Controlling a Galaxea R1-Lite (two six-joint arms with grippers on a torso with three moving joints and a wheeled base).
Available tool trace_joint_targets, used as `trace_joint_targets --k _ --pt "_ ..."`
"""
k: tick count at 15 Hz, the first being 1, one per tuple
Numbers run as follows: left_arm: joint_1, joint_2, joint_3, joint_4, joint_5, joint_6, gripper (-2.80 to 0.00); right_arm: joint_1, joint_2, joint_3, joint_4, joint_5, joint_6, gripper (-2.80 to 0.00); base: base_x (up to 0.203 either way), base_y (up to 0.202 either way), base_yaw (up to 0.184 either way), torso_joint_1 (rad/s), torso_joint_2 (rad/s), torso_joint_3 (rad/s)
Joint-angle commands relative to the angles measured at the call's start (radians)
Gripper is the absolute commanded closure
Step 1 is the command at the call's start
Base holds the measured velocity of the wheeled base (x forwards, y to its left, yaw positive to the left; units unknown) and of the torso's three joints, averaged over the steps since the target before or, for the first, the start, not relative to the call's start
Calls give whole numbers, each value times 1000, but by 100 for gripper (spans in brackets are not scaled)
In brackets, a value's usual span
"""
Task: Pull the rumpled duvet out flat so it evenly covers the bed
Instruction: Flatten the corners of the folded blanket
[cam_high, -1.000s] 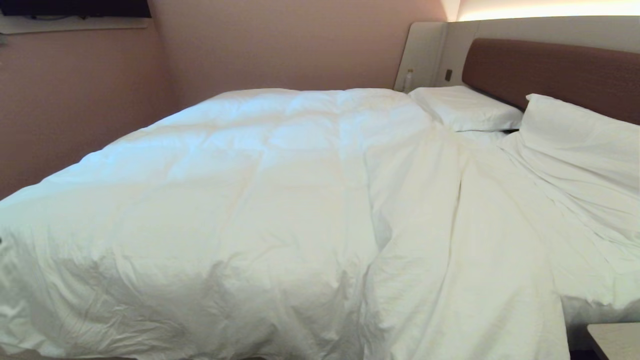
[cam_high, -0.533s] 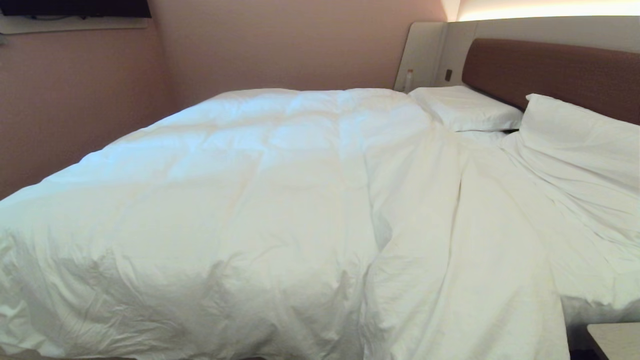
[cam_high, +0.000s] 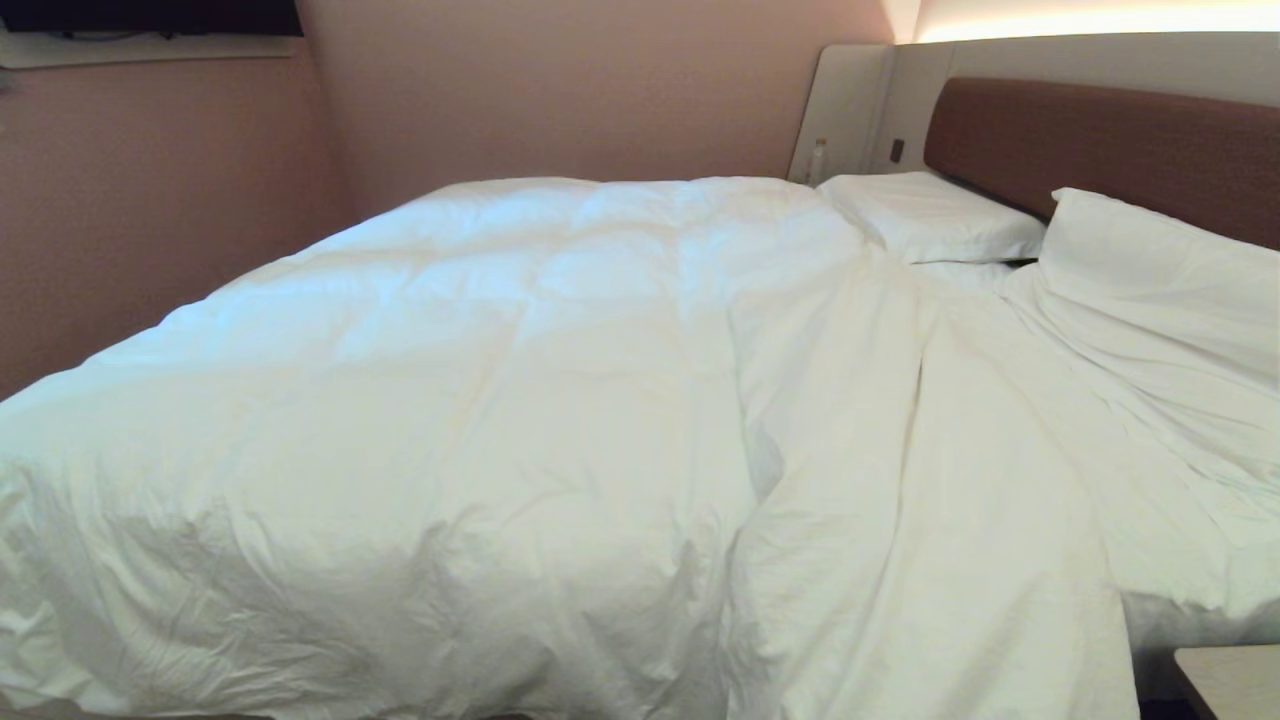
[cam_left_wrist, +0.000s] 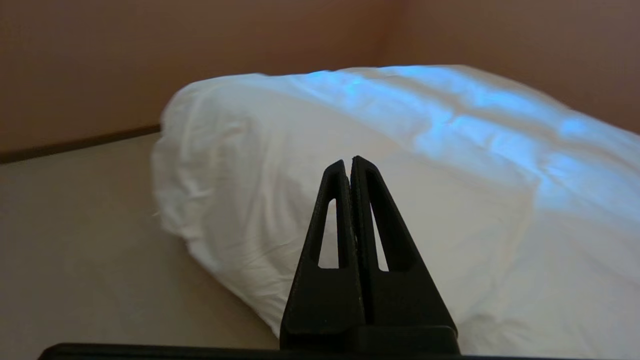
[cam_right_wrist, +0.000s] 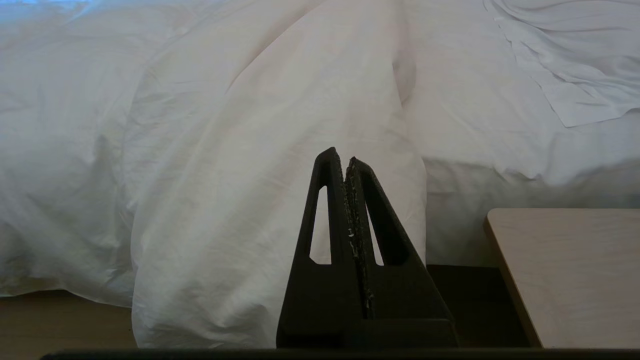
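From the head view, the duvet (cam_high: 480, 400) lies puffy and white over most of the bed (cam_high: 1100, 140), with faint stitched squares on top and fine crumples along its near edge; toward the right it gathers into a long raised fold (cam_high: 930, 470) that runs from near the pillows down over the bed's near side. Two white pillows (cam_high: 930, 215) sit against the brown headboard, and beside the fold a thinner wrinkled sheet (cam_high: 1160, 420) lies exposed. Neither arm shows here. In the left wrist view, the left gripper (cam_left_wrist: 349, 162) hangs clenched on nothing, tips pressed together, in front of the duvet's rounded corner (cam_left_wrist: 210, 165), which bulges over pale floor (cam_left_wrist: 75, 240). In the right wrist view, the right gripper (cam_right_wrist: 341, 156) is likewise clenched empty, before the hanging fold (cam_right_wrist: 280, 165), with a pale wooden surface (cam_right_wrist: 570, 270) nearby.
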Motion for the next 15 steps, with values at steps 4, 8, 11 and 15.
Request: trace_joint_targets --k 4,8,11,15 --pt "61 -238 165 -189 -306 192 0 0 0 0 0 0 0 0 0 0 0 0 0 0" --pt "70 -289 215 -130 -512 229 0 1 0 0 0 0 1 0 0 0 0 0 0 0" --pt "70 -329 301 57 -712 224 0 1 0 0 0 0 0 0 0 0 0 0 0 0" --pt "70 -330 366 82 -722 221 0 0 0 0 -2 0 -4 0 0 0 0 0 0 0"
